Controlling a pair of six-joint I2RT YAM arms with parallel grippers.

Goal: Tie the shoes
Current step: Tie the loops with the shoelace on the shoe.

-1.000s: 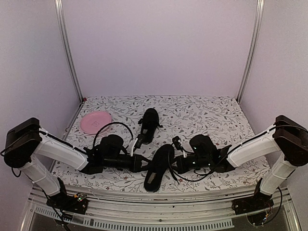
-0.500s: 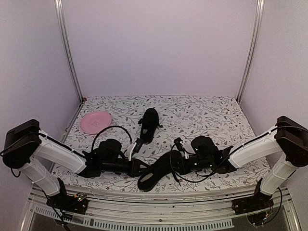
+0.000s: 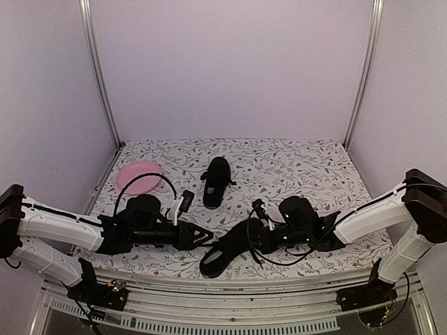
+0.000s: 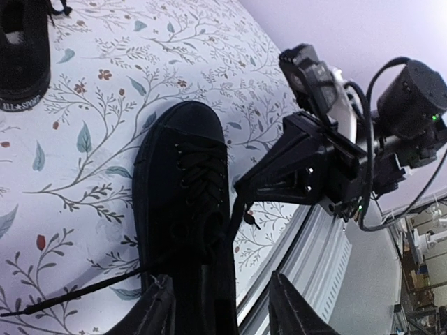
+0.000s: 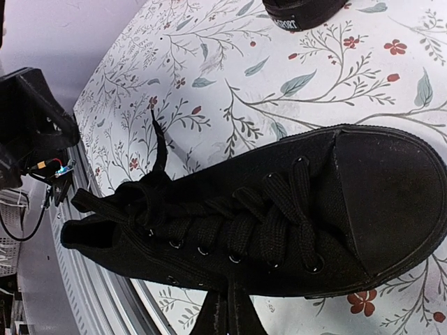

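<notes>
The nearer shoe [image 3: 225, 250] is laid on its sole between the two grippers, with its heel toward the left gripper [image 4: 222, 307] and its toe pointing away from it. That gripper's fingers [image 4: 157, 310] are spread apart beside the shoe, and nothing is clamped between them. The right gripper [image 5: 227, 317] is closed, its tip set against the shoe's side; whether a lace is pinched there cannot be told. One loose lace [image 4: 70, 296] is trailed from the shoe across the cloth, past the left gripper's finger. The second shoe [image 3: 218, 180] is placed well beyond both grippers, apart from the first. A pink plate [image 3: 138, 172] is set beyond the left gripper, toward the back corner.

The table [image 3: 300, 167] is covered with a white cloth printed with grey leafy twigs and small red flowers. It is enclosed by pale lilac walls, with metal posts [image 3: 98, 77] in the back corners. "ALL SPORT" is printed in white on the second shoe's heel.
</notes>
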